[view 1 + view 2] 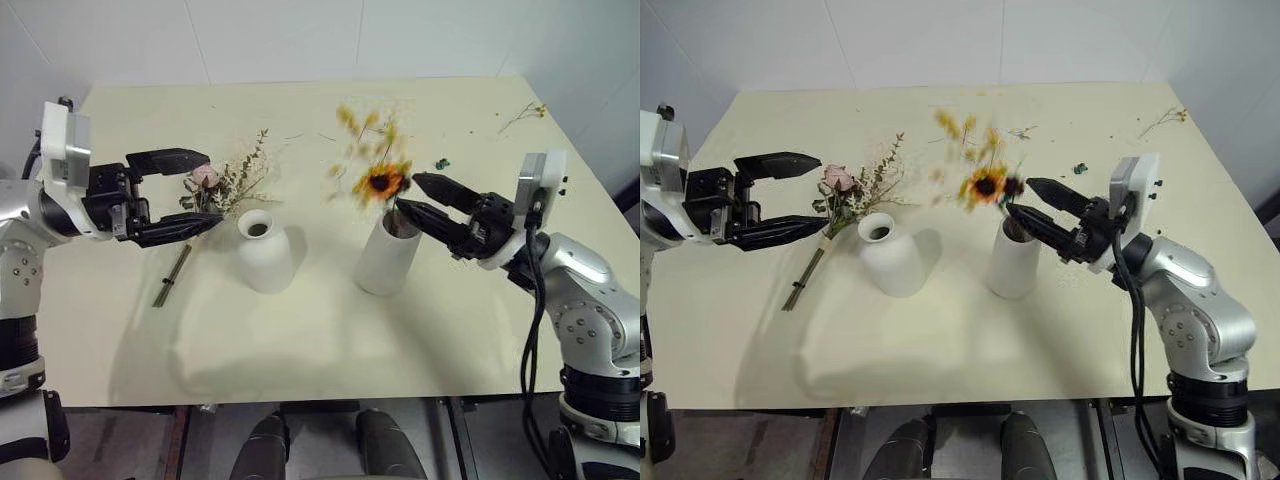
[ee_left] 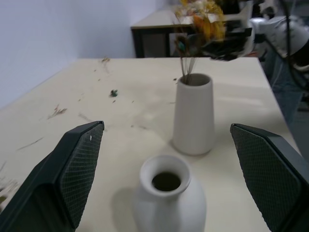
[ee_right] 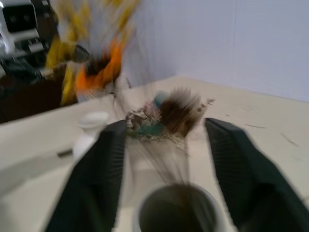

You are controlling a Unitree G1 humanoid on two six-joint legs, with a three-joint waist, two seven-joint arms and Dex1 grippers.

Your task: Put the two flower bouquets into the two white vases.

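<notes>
While my right gripper (image 1: pixel 415 193) gapes around the yellow bunch (image 1: pixel 375 160) standing in the tall vase (image 1: pixel 387 255), my left gripper (image 1: pixel 203 190) hangs wide open, empty, beside the roses (image 1: pixel 225 183).

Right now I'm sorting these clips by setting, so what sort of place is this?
Probably an indoor lab or test room: a plain cream table against bare white walls, and another dark-framed table behind.
</notes>
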